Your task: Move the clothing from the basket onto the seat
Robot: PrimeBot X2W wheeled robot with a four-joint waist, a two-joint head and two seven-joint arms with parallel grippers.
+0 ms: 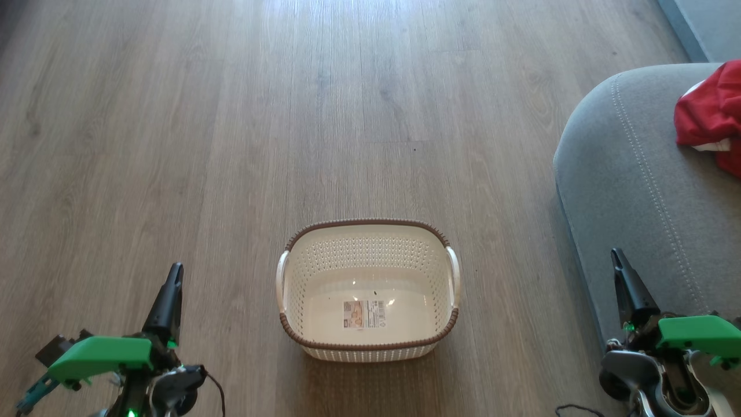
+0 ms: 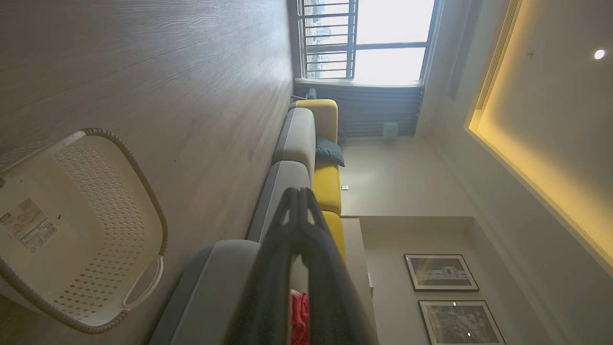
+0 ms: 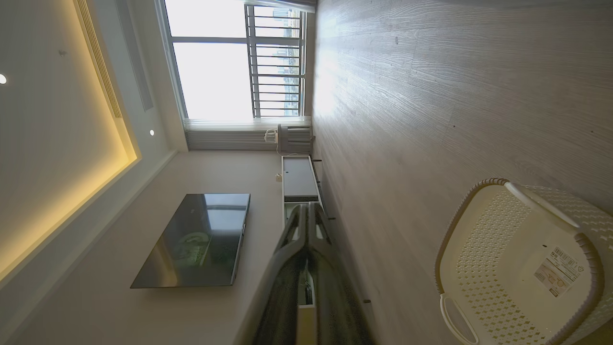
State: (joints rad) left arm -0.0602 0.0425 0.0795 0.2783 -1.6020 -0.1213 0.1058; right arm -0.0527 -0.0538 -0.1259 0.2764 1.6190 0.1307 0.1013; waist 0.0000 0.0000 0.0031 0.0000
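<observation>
Left tool (image 1: 175,271) and right tool (image 1: 617,256) both pressed together, holding nothing. Basket (image 1: 370,222) on floor (image 1: 173,116) between them. Clothing (image 1: 709,110) on seat (image 1: 625,174), beyond right tool.

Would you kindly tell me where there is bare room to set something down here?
The seat is bare between its stitched edge and the clothing, which crowds its right side. The floor is bare between the basket and the seat, and beyond the basket.
</observation>
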